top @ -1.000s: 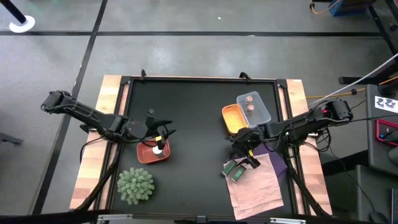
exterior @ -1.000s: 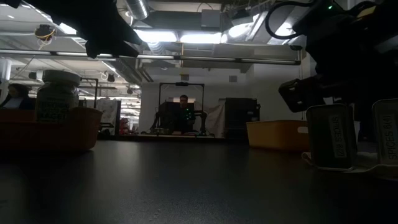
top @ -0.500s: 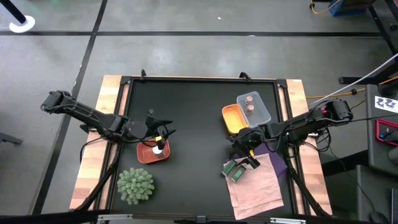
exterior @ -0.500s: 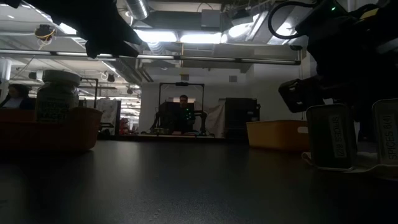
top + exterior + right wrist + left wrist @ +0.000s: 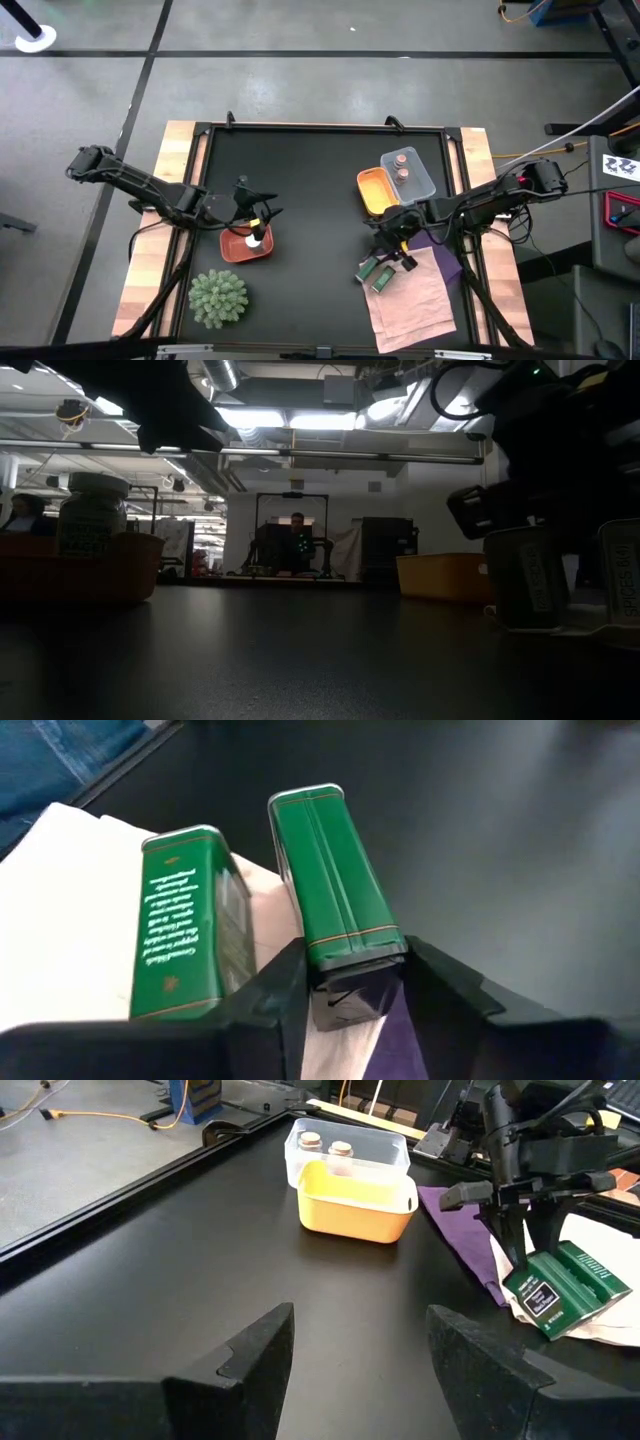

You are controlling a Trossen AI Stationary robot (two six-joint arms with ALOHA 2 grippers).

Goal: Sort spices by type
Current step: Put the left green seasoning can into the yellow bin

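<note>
we see the right gripper [image 5: 345, 982] now clamped on one small green rectangular tin [image 5: 335, 875] — it has tipped since a moment ago, but the lift hasn't started. the left gripper [image 5: 355, 1355] hangs open over the salmon-red tray [image 5: 240, 250].

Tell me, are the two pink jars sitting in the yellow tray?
No, the two pink jars sit in the clear tray, right beside the yellow tray, which looks empty.
</note>
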